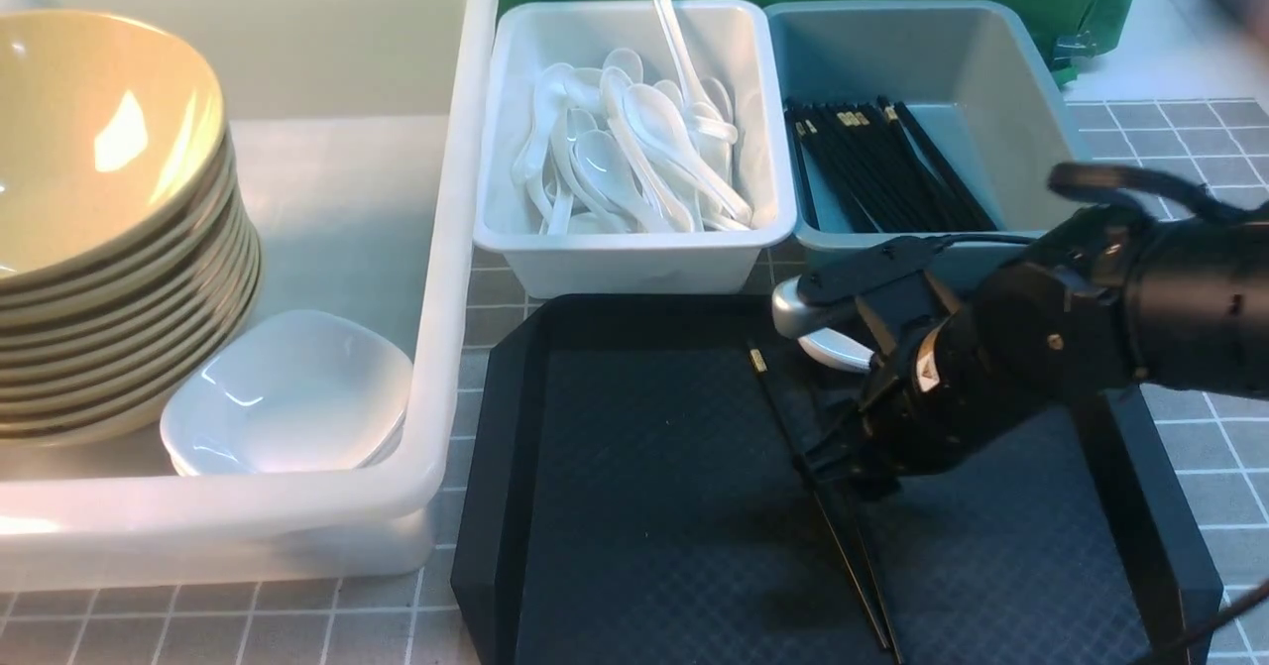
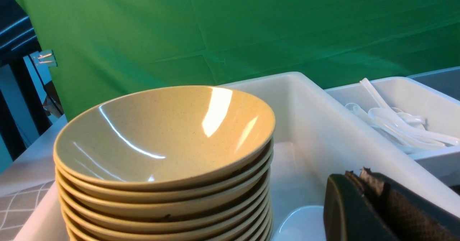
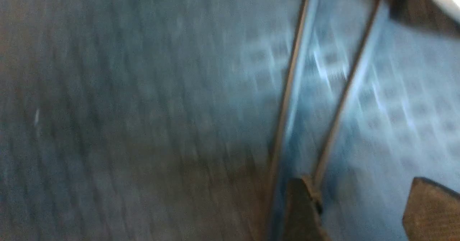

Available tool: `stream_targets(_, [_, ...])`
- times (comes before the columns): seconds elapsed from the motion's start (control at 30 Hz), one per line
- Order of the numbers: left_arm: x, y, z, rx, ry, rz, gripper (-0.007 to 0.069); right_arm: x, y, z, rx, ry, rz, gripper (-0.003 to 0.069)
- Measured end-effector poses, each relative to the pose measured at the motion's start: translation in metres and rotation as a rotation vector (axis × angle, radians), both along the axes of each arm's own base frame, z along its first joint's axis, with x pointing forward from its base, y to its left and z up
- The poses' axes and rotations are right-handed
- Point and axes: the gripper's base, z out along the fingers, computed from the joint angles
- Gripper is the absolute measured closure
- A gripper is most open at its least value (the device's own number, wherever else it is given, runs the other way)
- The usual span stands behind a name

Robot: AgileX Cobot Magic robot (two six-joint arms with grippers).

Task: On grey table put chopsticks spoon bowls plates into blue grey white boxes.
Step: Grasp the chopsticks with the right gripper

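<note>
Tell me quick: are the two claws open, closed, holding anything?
Left gripper: jaws shut, nothing visibly held.
Right gripper: jaws open above the chopsticks, gripping nothing.

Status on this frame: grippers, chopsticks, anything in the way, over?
Left gripper shut, near the stacked glossy tan bowls. Right gripper open, low over two thin black chopsticks lying on the black textured tray. White glossy spoon close beyond it.
</note>
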Motion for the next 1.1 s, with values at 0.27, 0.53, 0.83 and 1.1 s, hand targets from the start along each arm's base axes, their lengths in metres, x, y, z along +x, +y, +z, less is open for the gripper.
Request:
stream_targets(0.27, [0.000, 0.001, 0.001, -0.001, -0.015, 0.007, 0.0633, 0.008, 0.010, -0.017, 0.072, 0.045, -0.064, 0.0172])
stream_targets(0.53, [0.000, 0.001, 0.001, -0.001, -0.016, 0.007, 0.0633, 0.009, 0.027, -0.023, 0.072, 0.020, 0.060, 0.0132])
stream_targets(0.83, [0.000, 0.001, 0.001, -0.001, -0.015, 0.007, 0.0633, 0.008, 0.043, -0.031, -0.021, -0.035, 0.322, 0.0527])
stream_targets(1.1, [0.000, 0.001, 0.001, 0.009, -0.015, 0.011, 0.0633, -0.010, 0.046, -0.006, -0.035, 0.012, 0.379, 0.0547])
